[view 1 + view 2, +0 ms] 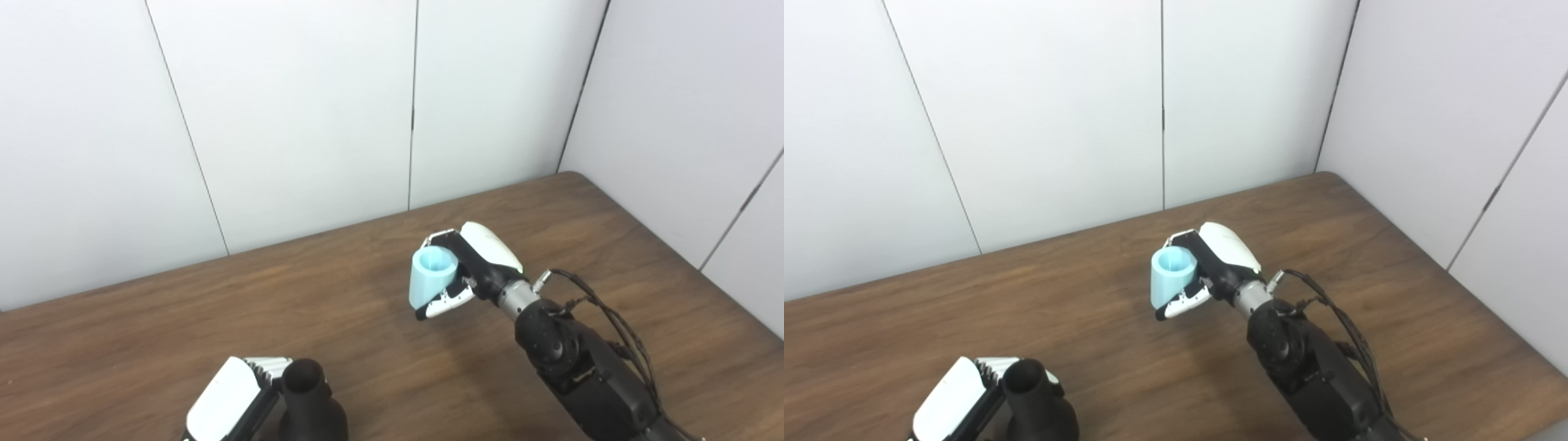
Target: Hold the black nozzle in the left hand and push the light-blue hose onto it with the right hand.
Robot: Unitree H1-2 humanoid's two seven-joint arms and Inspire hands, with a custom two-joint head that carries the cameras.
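A short light-blue hose [432, 274] with an open round end facing up and left sits in my right hand [471, 266], which is shut on it above the middle of the brown table [184, 318]. At the bottom edge my left hand [236, 398] is wrapped around a black nozzle [309, 398], whose narrow open neck points up. The nozzle's lower body is cut off by the frame. The hose and the nozzle are well apart, the hose up and to the right of the nozzle. The same hose [1172, 274] and nozzle [1035, 401] show in the right eye view.
White wall panels [294, 110] rise behind the table's far edge and along its right side. Black cables [612, 318] run along my right forearm. The wooden tabletop between the hands is bare.
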